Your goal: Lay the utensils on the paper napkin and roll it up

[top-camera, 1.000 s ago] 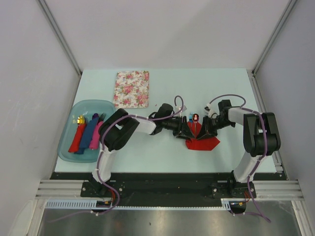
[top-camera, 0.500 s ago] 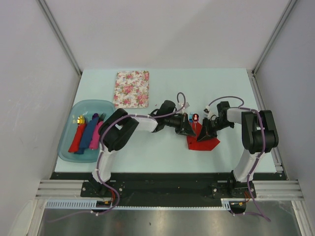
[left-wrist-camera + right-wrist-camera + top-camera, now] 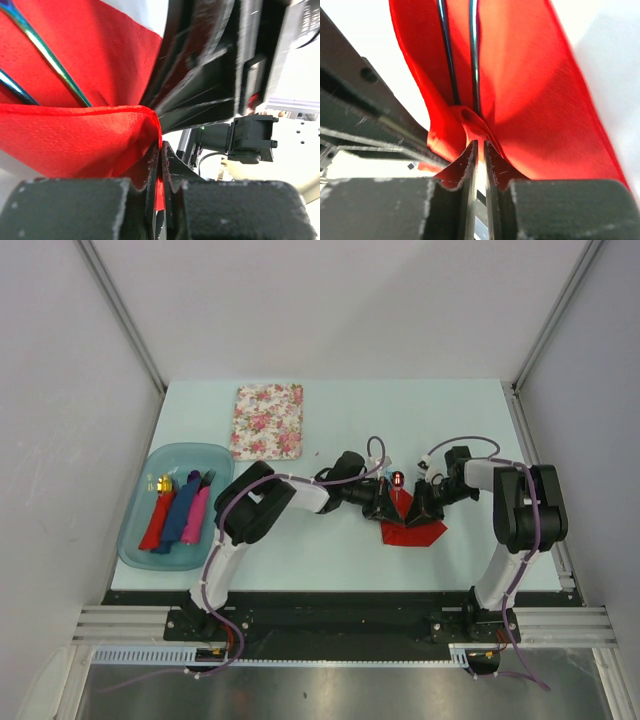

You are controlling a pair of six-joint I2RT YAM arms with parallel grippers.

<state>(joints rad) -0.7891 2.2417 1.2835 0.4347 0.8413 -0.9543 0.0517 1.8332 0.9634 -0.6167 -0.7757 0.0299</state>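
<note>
Napkin (image 3: 411,533), red, pinched by left fingers (image 3: 75,210) and right fingers (image 3: 385,210) (2 utensils (image 3: 445,50) atop)

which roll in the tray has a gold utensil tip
The red napkin roll, leftmost in the teal plastic tray; the blue roll and pink roll beside it show no gold.

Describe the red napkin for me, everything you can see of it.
The red napkin is thin, dimpled paper. It lies on the pale table between the two arms, partly folded into an uneven shape. Two slim utensil handles lie along its inside. Its edges are lifted and creased. The left fingers are shut on one folded edge, and the right fingers are shut on a bunched fold right beside the handles.
</note>
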